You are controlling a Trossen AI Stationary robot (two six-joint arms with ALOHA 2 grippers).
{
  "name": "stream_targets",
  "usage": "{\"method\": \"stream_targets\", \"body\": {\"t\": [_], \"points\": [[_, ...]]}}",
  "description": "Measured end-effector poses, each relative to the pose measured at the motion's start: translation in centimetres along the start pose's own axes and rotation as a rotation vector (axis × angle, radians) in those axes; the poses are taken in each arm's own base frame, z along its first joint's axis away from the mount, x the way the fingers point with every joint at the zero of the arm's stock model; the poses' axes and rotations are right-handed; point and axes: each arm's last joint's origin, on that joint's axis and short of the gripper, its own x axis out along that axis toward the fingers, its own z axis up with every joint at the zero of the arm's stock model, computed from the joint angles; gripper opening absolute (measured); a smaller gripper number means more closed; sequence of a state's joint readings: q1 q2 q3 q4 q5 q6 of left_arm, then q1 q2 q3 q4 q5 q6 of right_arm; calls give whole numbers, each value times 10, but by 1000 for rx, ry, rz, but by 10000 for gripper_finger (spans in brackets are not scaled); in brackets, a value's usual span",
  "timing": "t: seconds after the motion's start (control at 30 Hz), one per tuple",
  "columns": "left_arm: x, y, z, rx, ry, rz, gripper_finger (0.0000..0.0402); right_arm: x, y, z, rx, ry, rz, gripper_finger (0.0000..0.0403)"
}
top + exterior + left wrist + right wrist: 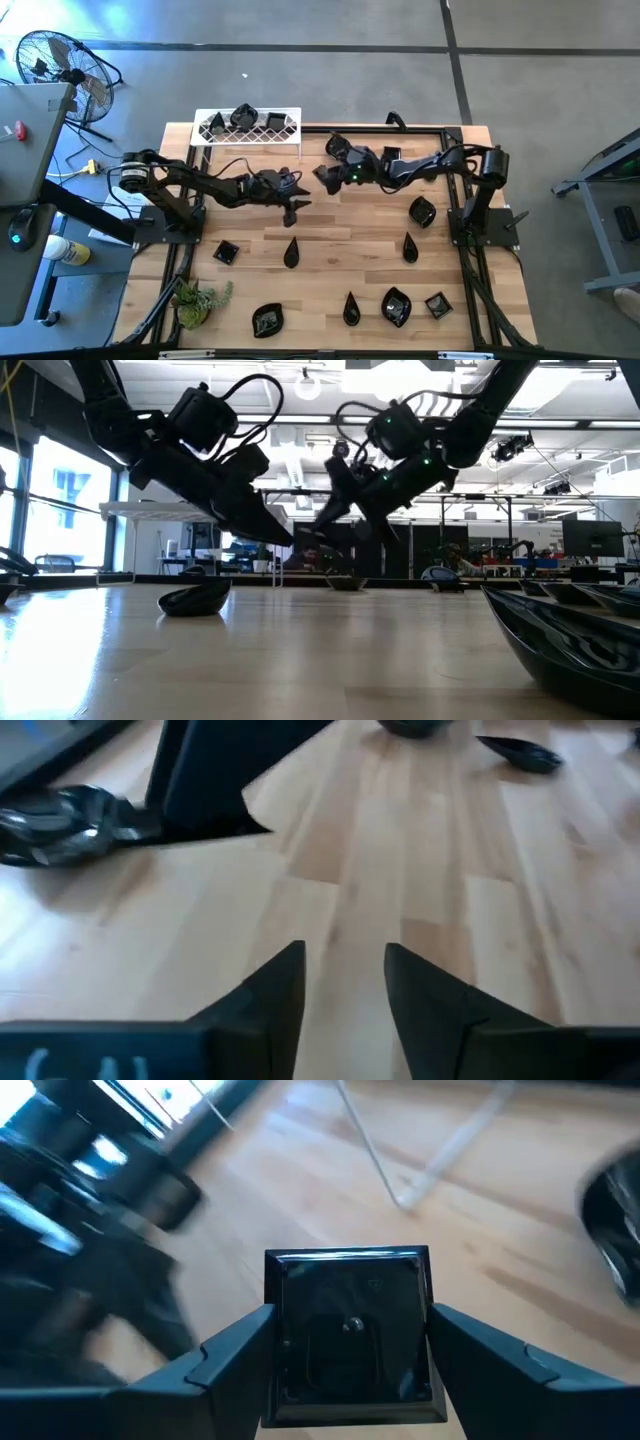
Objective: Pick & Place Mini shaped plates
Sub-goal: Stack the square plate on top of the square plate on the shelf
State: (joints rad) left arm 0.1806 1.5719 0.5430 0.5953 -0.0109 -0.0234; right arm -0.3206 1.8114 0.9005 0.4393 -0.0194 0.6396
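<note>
a glossy black dish (570, 635), cut off by the lower right edge of the low view, looms closest to the lens, its shape impossible to read in full. behind it, another dark dish (195, 598) sits on the wooden table (300, 650) at centre left, and more dishes farther back are too small to make out.

in the right wrist view, a square mini plate (348, 1335) stands between the right gripper's (350, 1355) two fingers (235, 1355); its edges meet both fingers, so the jaws are closed on it. a blurred dark mass fills the left of that frame and cannot be identified; another black dish is cropped at the right edge.

from above, the right gripper (328, 176) sits at upper centre of the frame, the plate it holds hard to tell from the dark arm. the left gripper (291, 206) is just left of centre, near it but apart. in the left wrist view its fingers (275, 1000) stand parted with only bare wood between them, holding nothing.

eight mini shaped plates (291, 252) lie scattered over the lower half of the high view, teardrop, square and leaf forms among them. a white lattice wire rack (250, 128) at the table's upper left carries three more black plates (243, 117), partly masked by its wires. a small green plant (196, 300) sits at the lower left corner, a fan (55, 62) on the floor at upper left.
</note>
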Motion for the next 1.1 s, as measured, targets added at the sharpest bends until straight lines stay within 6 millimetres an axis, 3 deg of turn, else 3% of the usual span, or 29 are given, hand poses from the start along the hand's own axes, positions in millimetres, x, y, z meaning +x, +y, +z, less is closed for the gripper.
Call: {"method": "stream_targets", "body": {"t": [0.37,0.57,0.73,0.9,1.1], "points": [[-3,5,20,59,-210,183,147,-6,21,25,68,-223,267,252],[-6,4,24,91,-229,361,147,-16,33,42,99,-400,421,252],[-25,-19,39,191,-276,582,147,-24,35,54,119,-512,506,252],[-47,-44,58,305,-378,672,147,-26,32,58,125,-537,507,252],[-53,-51,77,439,-404,736,147,-30,36,60,116,-576,552,252]]}}
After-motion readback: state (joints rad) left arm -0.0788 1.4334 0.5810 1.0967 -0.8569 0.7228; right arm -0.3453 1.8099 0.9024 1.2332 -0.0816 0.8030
